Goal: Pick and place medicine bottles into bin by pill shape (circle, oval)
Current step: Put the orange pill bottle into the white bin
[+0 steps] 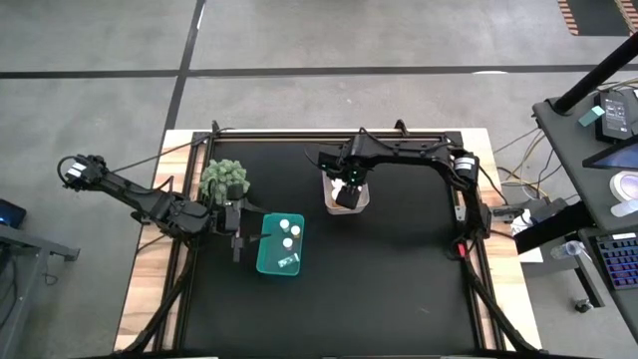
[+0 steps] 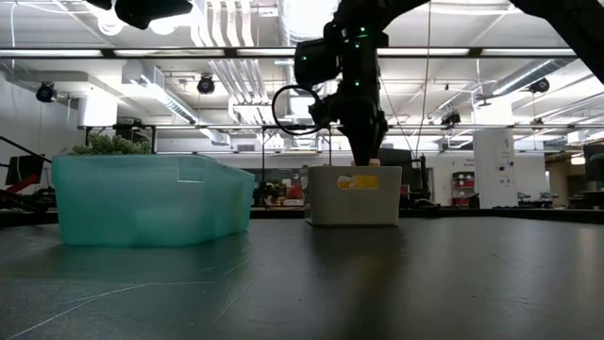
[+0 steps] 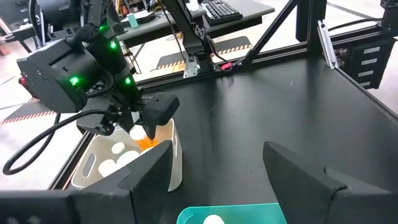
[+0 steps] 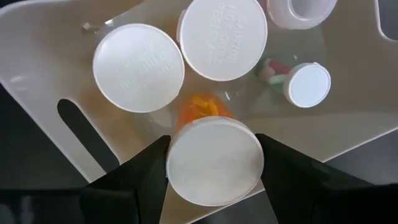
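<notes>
I see open black tabletop all round the white plastic bin and teal plastic bin. My right gripper hangs over the white bin, clasping an amber white-capped medicine bottle upright, cap toward the wrist. My left gripper waits beside the teal bin, fingers spread.

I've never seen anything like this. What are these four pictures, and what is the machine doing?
It is one moment seen by four cameras: above the table, at table level, and one on each arm's wrist. Two dark robot arms sort medicine bottles into bins. The right end effector hangs over the white bin, its fingers on either side of a white-capped amber bottle; more bottles stand below. The left end effector waits open beside the teal bin, which holds a few bottles. A green plant stands nearby.
</notes>
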`<act>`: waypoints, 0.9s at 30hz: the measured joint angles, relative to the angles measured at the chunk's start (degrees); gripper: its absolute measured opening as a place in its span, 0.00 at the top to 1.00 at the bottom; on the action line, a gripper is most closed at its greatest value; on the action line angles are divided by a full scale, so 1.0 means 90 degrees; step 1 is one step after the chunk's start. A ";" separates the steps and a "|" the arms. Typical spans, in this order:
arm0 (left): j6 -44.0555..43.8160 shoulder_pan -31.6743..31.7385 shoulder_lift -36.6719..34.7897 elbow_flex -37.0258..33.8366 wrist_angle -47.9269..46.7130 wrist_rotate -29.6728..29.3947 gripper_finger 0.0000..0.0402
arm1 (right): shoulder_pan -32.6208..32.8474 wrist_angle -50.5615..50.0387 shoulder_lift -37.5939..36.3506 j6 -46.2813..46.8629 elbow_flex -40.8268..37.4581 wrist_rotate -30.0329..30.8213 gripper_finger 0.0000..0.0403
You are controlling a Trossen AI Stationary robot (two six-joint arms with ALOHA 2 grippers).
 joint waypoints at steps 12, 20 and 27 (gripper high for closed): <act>-0.0002 0.0000 0.0000 0.0006 0.0002 0.0001 0.41 | 0.0002 0.0049 0.0000 0.0121 0.0000 0.0000 0.46; -0.0012 0.0000 0.0000 -0.0001 0.0002 0.0000 0.41 | 0.0002 0.0068 0.0000 0.0060 0.0000 0.0002 0.46; 0.0007 0.0000 0.0000 0.0012 0.0006 -0.0001 0.41 | 0.0002 0.0098 0.0000 0.0108 0.0000 0.0002 0.46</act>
